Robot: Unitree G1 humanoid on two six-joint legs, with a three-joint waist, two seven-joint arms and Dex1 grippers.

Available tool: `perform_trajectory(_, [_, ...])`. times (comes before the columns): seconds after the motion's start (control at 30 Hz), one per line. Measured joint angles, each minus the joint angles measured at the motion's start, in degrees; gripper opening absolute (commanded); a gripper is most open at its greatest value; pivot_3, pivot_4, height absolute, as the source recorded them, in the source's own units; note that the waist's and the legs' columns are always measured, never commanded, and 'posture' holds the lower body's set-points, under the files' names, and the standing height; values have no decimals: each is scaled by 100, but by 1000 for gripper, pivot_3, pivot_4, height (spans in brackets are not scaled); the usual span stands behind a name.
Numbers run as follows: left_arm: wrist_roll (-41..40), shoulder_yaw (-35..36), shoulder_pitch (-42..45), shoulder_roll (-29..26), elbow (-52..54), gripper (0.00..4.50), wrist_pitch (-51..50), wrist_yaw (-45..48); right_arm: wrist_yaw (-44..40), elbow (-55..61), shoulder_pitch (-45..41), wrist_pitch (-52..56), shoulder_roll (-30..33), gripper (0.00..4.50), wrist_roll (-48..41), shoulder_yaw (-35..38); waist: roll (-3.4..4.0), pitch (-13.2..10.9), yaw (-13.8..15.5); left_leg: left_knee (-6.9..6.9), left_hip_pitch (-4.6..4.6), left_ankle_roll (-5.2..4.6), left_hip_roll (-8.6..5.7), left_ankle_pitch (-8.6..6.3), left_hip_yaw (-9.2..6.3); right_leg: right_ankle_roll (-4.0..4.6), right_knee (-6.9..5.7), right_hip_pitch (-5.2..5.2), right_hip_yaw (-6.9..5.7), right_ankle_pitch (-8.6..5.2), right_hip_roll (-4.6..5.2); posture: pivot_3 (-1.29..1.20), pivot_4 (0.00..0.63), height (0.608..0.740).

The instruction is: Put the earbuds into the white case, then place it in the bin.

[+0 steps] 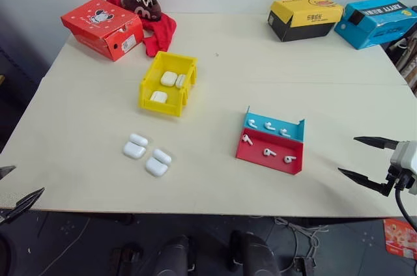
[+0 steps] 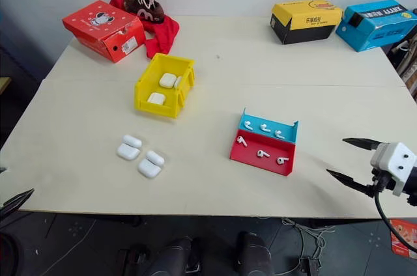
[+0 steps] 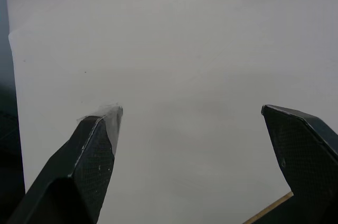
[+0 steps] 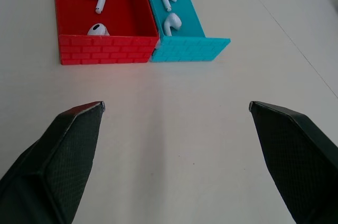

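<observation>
1. Your left gripper (image 1: 14,188) and right gripper (image 1: 365,157) both stand with jaws wide, empty.
2. Earbuds (image 1: 269,152) lie in the red-and-blue tray (image 1: 294,164), just ahead of your right jaws, path unobstructed.
3. White cases (image 1: 146,154) rest on the surface (image 1: 293,81) ahead of your left jaws; the bin (image 1: 151,96) sits beyond them, shoeboxes (image 1: 103,27) farther off.

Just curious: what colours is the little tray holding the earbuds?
Red and blue tray, with a brick pattern; clearest in the right wrist view.

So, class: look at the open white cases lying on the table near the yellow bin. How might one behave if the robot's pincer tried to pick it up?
The white cases look glossy and rounded, so one would probably slip between narrow black fingers. It seems small and likely light, so a nudge may slide it. Its raised hinged lid might flap shut when squeezed.
</observation>
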State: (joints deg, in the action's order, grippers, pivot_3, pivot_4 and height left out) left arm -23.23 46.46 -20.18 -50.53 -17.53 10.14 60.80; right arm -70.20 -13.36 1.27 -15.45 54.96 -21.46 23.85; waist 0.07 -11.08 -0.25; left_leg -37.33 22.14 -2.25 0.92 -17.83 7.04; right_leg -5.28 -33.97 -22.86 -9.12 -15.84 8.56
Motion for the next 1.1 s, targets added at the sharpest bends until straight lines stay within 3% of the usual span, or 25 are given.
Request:
perform_trajectory(0.2, [-119, -25, -11, -1, 539, 4451, -458, -66, 16, 216, -193, 237, -27, 4500, 48, -310, 1, -1, -4, -1, 0, 1, 0, 1, 1, 0, -6, -1, 0, 0, -1, 0, 150, 740])
perform_trajectory(0.27, [-304, 22, -43, -40, 583, 4451, -922, -27, 35, 478, -376, 299, -334, 4500, -224, -334, -1, 0, -21, -3, -2, 4, 4, 3, 1, 1, -11, 0, -1, 0, -6, 0, 150, 740])
perform_trajectory(0.53, [-233, 301, -260, -837, 247, 4451, -3139, -655, -64, 1806, -833, 488, -1458, 4500, -1248, -808, -8, 4, -6, -6, -3, 2, 0, 4, 1, 3, -26, -1, 0, -2, -5, 0, 150, 740])
perform_trajectory(0.63, [-204, 246, -602, -1090, 575, 4451, -4107, -596, -222, 1912, -881, 191, -1716, 4500, -1264, -945, -14, 5, 13, -6, -3, 3, -3, 1, 0, 3, -50, -1, 0, -2, -5, 0, 150, 740])
perform_trajectory(0.77, [-585, 229, -405, -1228, 1589, 4451, -5406, -568, -401, 1894, -874, -136, -1768, 4500, -1225, -1006, -22, 6, 73, -15, -1, 5, -6, 1, -12, 3, -51, 3, 0, -2, -2, 0, 150, 740])
perform_trajectory(0.9, [-1165, -62, 383, -1857, 2721, 4451, -7075, -854, -519, 1725, -848, -338, -1768, 4500, -1199, -994, -32, 0, 68, -22, -4, 10, -5, 4, -14, 5, -50, 8, 4, -3, -4, 0, 150, 740])
perform_trajectory(1.0, [-1742, -805, 1810, -1911, 3377, 4451, -8199, -1430, -626, 1561, -777, -444, -1762, 4500, -1201, -984, -20, -7, 38, -20, -8, 15, -5, 9, -14, 5, -73, 12, 5, -3, -10, 0, 150, 740])
perform_trajectory(1.1, [-1899, -2008, 3039, -1752, 3794, 4451, -8825, -1995, -653, 1538, -668, -491, -1745, 4500, -1191, -943, -11, -12, 2, -17, -13, -12, -8, 32, -6, 5, -85, 12, 9, -3, -21, 0, 150, 740])
